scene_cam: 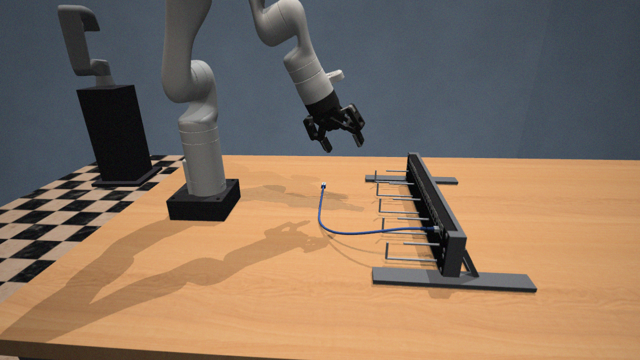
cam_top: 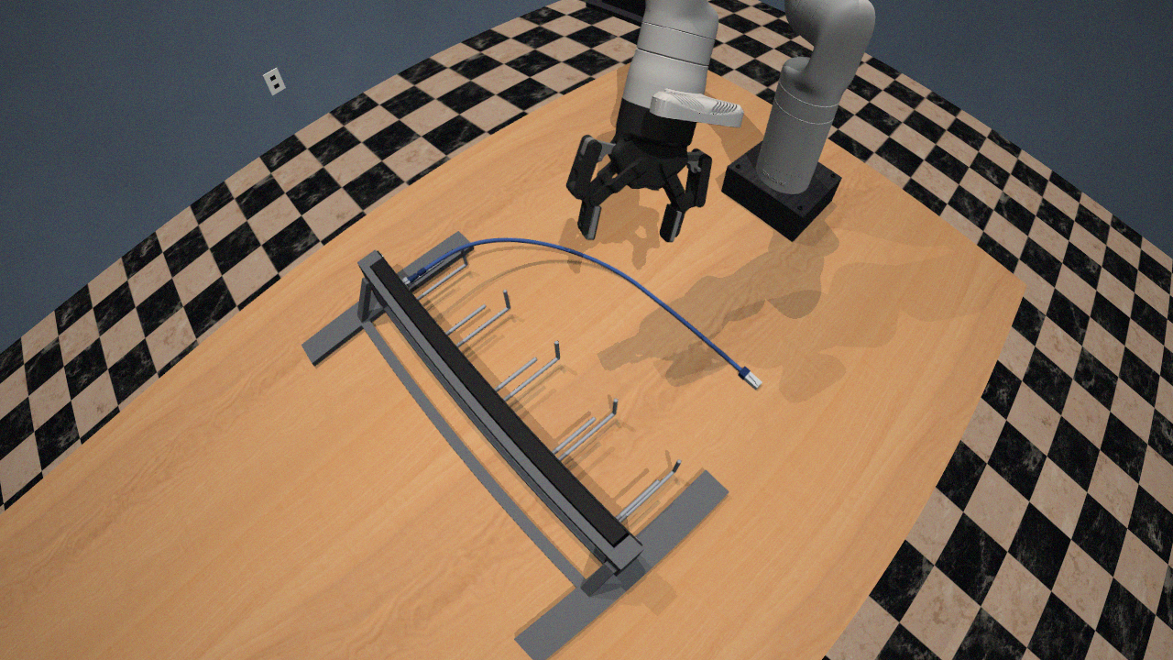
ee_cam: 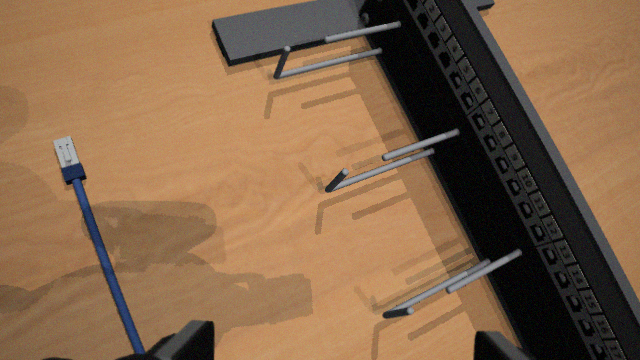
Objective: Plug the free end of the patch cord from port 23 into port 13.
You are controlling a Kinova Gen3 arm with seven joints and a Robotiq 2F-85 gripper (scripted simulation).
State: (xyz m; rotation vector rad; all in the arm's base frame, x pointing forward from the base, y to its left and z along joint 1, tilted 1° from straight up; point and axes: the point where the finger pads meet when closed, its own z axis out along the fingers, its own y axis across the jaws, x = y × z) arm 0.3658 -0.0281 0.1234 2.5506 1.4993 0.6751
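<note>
We see the arm bolted by a black base [scene_cam: 203,210] to the wooden table [scene_cam: 268,313], its open jaws [scene_cam: 343,147] hanging above the tabletop with nothing between them, well apart from the rack [scene_cam: 452,237]. Our blue patch cord [scene_cam: 351,233] runs from a plug [scene_cam: 435,228] seated near the rack's closer end, bends round, and finishes in a free plug [scene_cam: 323,184] between the base and the rack. Thin metal hooks [scene_cam: 411,259] jut from the rack's port side, and it stands on two flat feet [scene_cam: 492,283]. Behind our table's left edge, a black pedestal [scene_cam: 116,134] rises from the checkered floor [scene_cam: 26,228].
</note>
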